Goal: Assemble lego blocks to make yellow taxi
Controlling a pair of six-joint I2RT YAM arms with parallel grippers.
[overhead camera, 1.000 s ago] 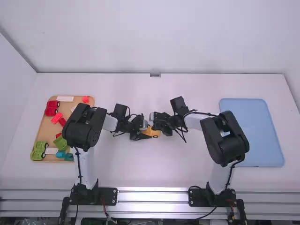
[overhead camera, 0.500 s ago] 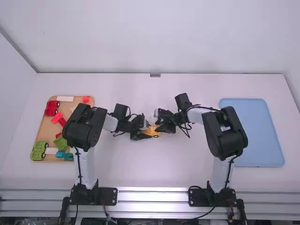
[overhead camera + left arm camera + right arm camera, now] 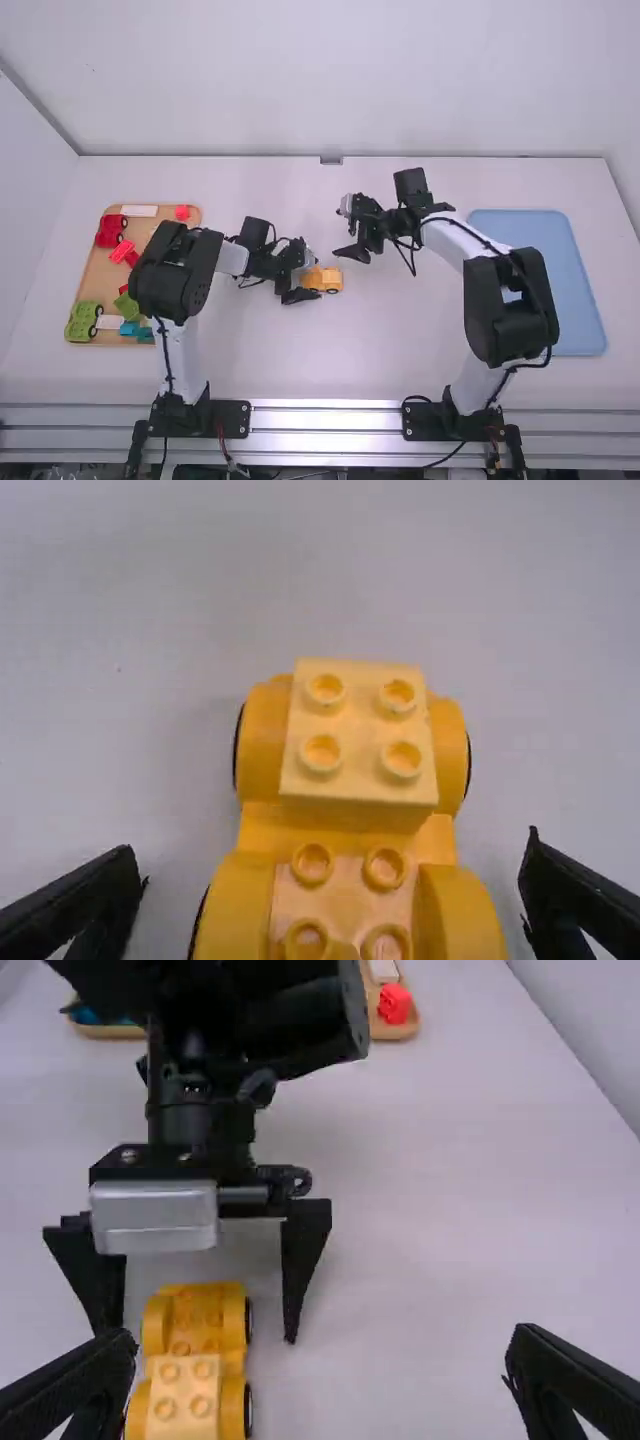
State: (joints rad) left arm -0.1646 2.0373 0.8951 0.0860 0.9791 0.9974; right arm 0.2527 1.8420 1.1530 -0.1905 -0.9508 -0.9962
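In the high view a yellow block car (image 3: 325, 280) stands on the table between the arms. My left gripper (image 3: 308, 279) is open at the car's left end, and my right gripper (image 3: 344, 229) stands open up and to the right of the car. The left wrist view has the left gripper (image 3: 334, 875) with its fingers wide apart on both sides of the wheeled yellow base (image 3: 345, 822); a pale yellow studded block (image 3: 358, 735) sits on one end. In the right wrist view nothing is between the fingers of the right gripper (image 3: 320, 1355), and the car (image 3: 197, 1325) lies near one finger.
At the left is a wooden tray (image 3: 92, 275) with a red car (image 3: 110, 231), a green car (image 3: 82, 322) and several loose blocks. A blue tray (image 3: 540, 285) lies at the right, partly behind the right arm.
My right gripper has drawn off the car, moving right and away from the arm bases. The left gripper's fingers have spread, while the car stays about where it was.
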